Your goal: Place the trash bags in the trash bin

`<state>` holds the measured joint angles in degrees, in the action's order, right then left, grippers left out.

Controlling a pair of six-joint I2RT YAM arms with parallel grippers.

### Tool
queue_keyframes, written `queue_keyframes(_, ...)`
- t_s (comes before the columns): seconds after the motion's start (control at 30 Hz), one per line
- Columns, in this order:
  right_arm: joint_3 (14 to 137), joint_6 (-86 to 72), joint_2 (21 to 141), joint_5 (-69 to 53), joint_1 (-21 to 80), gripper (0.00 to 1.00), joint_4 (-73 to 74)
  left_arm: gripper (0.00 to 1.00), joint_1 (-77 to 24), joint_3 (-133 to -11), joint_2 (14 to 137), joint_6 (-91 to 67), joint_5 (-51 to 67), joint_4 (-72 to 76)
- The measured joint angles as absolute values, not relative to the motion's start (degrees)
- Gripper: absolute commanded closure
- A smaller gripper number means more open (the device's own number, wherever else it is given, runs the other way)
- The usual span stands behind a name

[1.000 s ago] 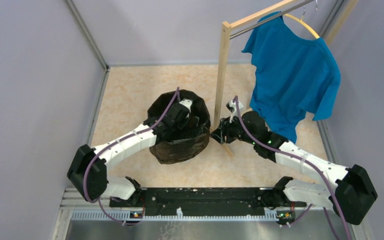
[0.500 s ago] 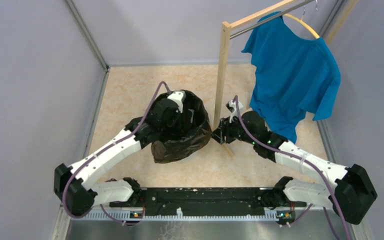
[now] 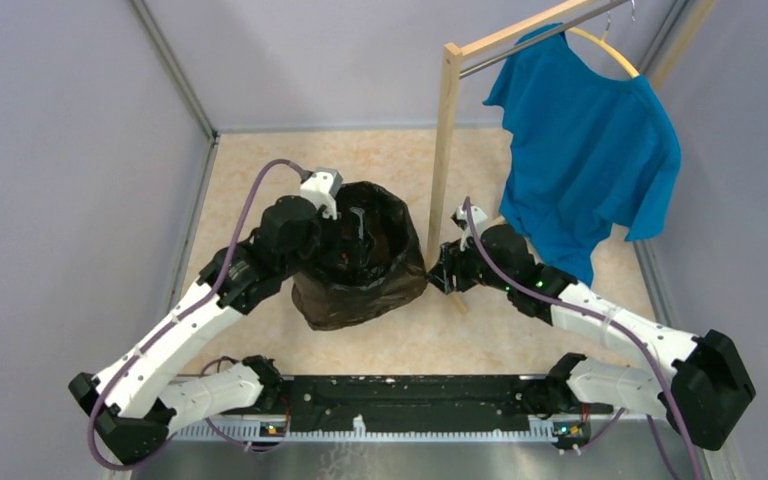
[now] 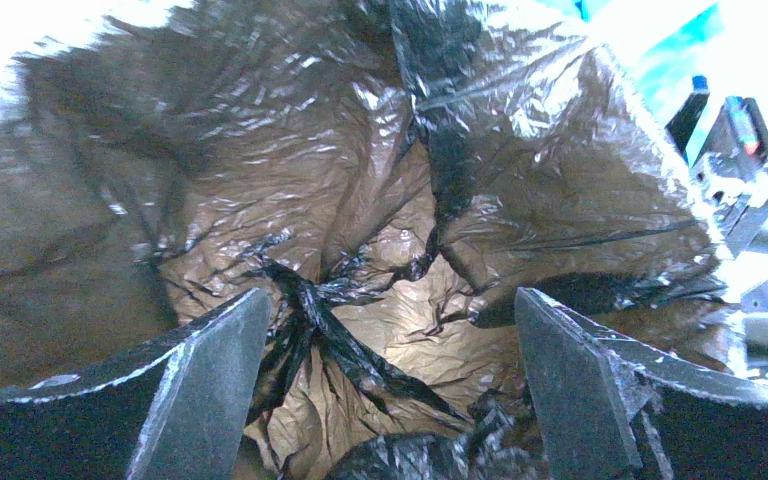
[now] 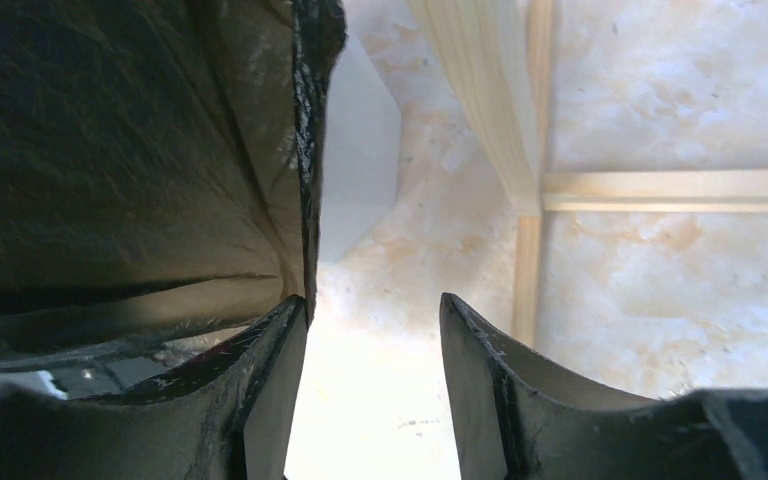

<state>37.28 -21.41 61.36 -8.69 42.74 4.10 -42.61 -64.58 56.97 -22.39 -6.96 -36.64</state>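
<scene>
The worktop [image 3: 250, 190] carries the trash bag [image 3: 355, 265], draped over the trash bin [image 5: 360, 150], so lining seems nearly done, though the rim may need seating. Left pincer [image 4: 390, 300] gapes wide above the bag's hollow. Right pincer [image 5: 372, 305], narrowly parted, grips nothing, and the bag edge touches its left finger.

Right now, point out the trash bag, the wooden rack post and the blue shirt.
trash bag [image 3: 355, 298]: top external view, crinkled outer side.
wooden rack post [image 3: 443, 150]: top external view, middle of the upright.
blue shirt [image 3: 590, 140]: top external view, chest panel.
</scene>
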Motion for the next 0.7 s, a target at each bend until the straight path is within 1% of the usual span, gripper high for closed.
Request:
queue_keyframes(0.07,37.5,-20.4,60.4,-7.4,42.8,0.39,6.6,0.02,-42.6,-65.1,55.5,-22.5,-8.1,-36.8)
queue_keyframes(0.17,38.5,-18.9,58.0,-5.6,42.8,0.24,10.9,0.02,-42.6,-67.3,53.8,-22.3,-8.4,-37.8)
queue_keyframes(0.23,39.0,-18.2,55.9,-5.0,43.1,0.17,13.0,0.02,-42.6,-69.8,53.3,-22.0,-8.4,-38.2)
queue_keyframes(0.3,39.1,-18.1,53.6,-4.0,45.1,0.08,14.4,0.02,-42.6,-71.7,52.2,-21.6,-8.4,-38.0)
queue_keyframes(0.33,39.1,-18.1,52.8,-3.1,47.1,0.05,14.8,0.02,-42.6,-72.1,51.2,-21.3,-8.4,-37.8)
queue_keyframes(0.4,39.4,-18.2,52.6,-0.8,52.2,0.02,15.6,0.02,-42.6,-72.2,48.8,-20.8,-8.6,-37.7)
queue_keyframes(0.57,39.8,-21.1,54.9,7.0,64.7,0.01,16.4,0.02,-42.6,-72.2,43.5,-20.3,-8.8,-37.7)
queue_keyframes(0.7,39.9,-30.0,58.1,19.8,73.2,0.01,14.2,0.01,-42.6,-72.2,39.8,-19.7,-8.8,-37.6)
